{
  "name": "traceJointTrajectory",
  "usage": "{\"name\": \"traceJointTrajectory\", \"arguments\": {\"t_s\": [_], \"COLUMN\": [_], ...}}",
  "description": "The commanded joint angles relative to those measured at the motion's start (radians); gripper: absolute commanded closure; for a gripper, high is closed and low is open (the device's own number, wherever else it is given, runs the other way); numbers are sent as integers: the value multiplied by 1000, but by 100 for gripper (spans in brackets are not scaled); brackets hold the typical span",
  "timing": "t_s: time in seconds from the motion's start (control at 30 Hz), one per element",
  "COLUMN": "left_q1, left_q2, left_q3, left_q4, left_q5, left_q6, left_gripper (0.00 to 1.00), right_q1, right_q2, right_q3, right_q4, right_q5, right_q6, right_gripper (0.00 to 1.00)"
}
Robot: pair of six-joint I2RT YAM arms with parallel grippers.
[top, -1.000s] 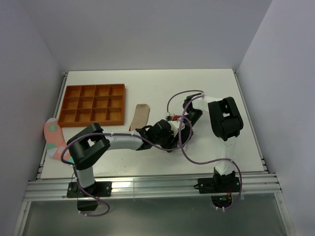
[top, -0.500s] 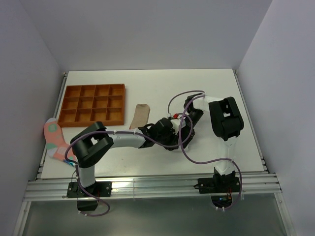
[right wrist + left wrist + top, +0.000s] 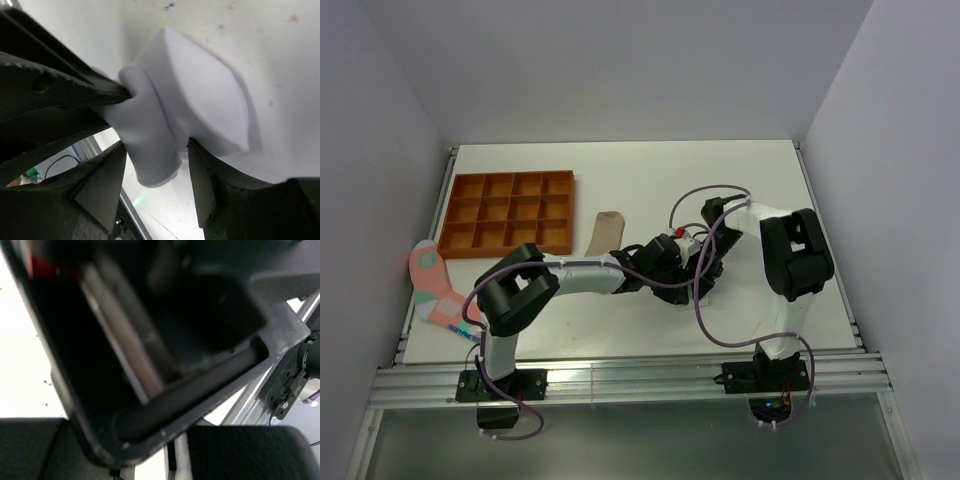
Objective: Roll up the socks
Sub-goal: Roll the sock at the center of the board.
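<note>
A white sock (image 3: 200, 95) lies on the table, its near end folded into a thick roll. The black fingers (image 3: 70, 85) of my left gripper (image 3: 677, 272) are shut on that roll from the left. My right gripper (image 3: 155, 185) is open, one finger on each side of the roll's end, with a gap showing. In the top view both arms cover the white sock. A beige sock (image 3: 605, 232) lies flat beside the tray. A pink patched sock (image 3: 430, 285) hangs over the table's left edge. The left wrist view is filled by the right gripper's black body.
An orange compartment tray (image 3: 510, 210) stands at the back left. Both arms cross at the table's middle, and a purple cable (image 3: 705, 320) loops in front of the right arm. White walls close in the table on three sides.
Both arms have shifted a little to the right. The left arm now reaches further toward the centre and the right arm's elbow has swung out to the right. The other socks have not moved.
</note>
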Motion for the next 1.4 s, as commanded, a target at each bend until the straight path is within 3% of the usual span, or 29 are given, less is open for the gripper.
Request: {"name": "traceJointTrajectory", "arguments": {"t_s": [0.0,0.73,0.93,1.1,1.37], "left_q1": [-20,10,20,38,90], "left_q2": [96,163,197,234,289], "left_q3": [1,30,105,195,303], "left_q4": [-181,-214,-306,-422,-597], "left_q5": [52,176,210,262,345], "left_q6": [-54,-142,-131,-119,-94], "left_gripper": [100,100,100,100,100], "right_q1": [1,-205,-266,-305,-296], "right_q2": [-81,-321,-389,-505,-794], "right_q3": [-11,-98,-154,-268,-454], "right_q4": [172,156,225,262,321], "right_q5": [3,-62,-40,-33,-43], "right_q6": [16,-40,-43,-146,-316], "right_gripper": [37,28,27,31,32]}}
